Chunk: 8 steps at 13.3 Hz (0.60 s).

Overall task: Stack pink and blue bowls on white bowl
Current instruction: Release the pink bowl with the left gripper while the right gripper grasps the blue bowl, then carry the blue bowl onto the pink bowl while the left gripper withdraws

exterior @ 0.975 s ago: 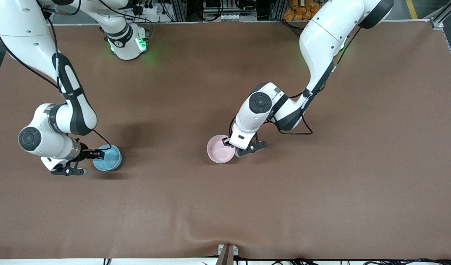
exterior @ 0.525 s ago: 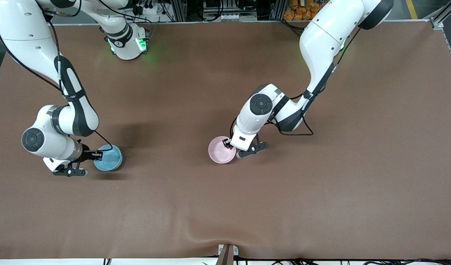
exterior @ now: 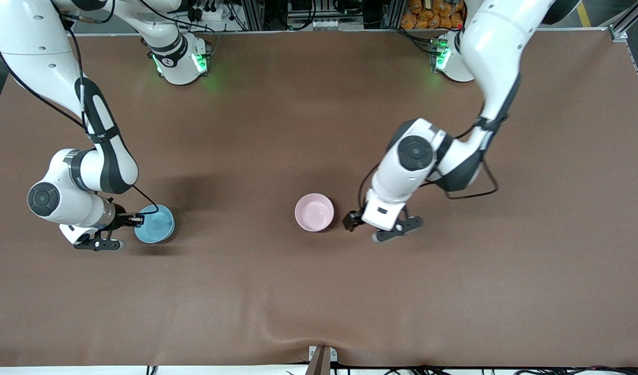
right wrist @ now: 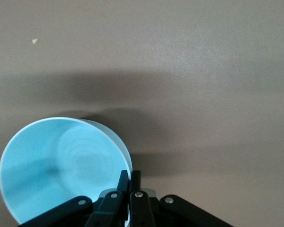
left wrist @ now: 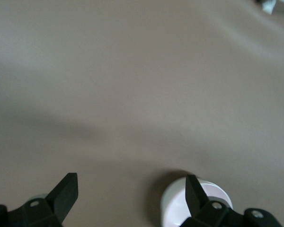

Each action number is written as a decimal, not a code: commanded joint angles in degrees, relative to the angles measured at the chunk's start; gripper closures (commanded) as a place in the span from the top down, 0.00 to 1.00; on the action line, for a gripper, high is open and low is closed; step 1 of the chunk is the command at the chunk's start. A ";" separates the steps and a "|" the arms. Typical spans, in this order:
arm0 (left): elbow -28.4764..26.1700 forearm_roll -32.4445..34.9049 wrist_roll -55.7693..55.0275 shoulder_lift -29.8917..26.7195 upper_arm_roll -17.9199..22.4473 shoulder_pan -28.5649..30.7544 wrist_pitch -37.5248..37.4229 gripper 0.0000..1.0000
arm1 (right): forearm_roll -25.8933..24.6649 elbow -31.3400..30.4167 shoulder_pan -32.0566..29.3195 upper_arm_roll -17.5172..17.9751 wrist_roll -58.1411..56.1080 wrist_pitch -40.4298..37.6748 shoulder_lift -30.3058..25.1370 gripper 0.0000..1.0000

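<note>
Gripping the rim of the blue bowl (exterior: 154,223), the right end effector (exterior: 136,221) sits low at the right arm's end of the worktop (exterior: 319,291), its two fingers pinched together with the bowl's wall between them. In the right wrist view the fingers (right wrist: 124,182) meet over the edge of the blue bowl (right wrist: 61,165), one inside the rim and one outside. The bowl stands upright, mouth up, on the brown worktop, just beside the right arm's wrist.

The left end effector (exterior: 362,228) hangs over the worktop just beside the pink bowl (exterior: 314,212), on the side toward the left arm's end, and does not touch it. Its fingers are spread wide apart and hold nothing. The left wrist view shows both fingers (left wrist: 66,191) splayed out, with bare worktop (left wrist: 132,94) between them and a pale bowl (left wrist: 177,208) partly hidden by one fingertip.

The pink bowl stands upright, mouth up, near the middle of the worktop, well apart from the blue bowl. From the front view it looks to be seated on something of the same size, but whether a white bowl lies under it I cannot tell for certain; the pale white wall seen in the left wrist view sits below a pinkish rim.
</note>
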 commanded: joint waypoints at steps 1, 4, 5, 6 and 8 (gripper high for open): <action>-1.59 0.71 3.38 -8.13 -0.44 2.95 -9.36 1.00 | 2.49 2.68 1.31 1.87 2.57 -6.38 -2.24 0.00; -1.50 0.63 11.28 -14.63 -0.18 6.29 -17.55 1.00 | 4.97 6.82 4.21 2.31 7.76 -12.02 -2.86 0.00; -1.50 0.62 14.26 -16.66 -0.17 8.13 -18.79 1.00 | 5.32 6.82 4.22 2.57 7.95 -12.29 -3.39 0.00; -1.50 0.62 17.69 -18.59 -0.26 10.06 -21.15 1.00 | 7.15 6.82 4.22 3.53 7.95 -12.73 -3.74 0.00; -1.50 0.10 24.98 -22.72 -0.43 14.54 -26.42 1.00 | 14.42 6.91 4.92 4.86 8.04 -12.12 -3.66 0.00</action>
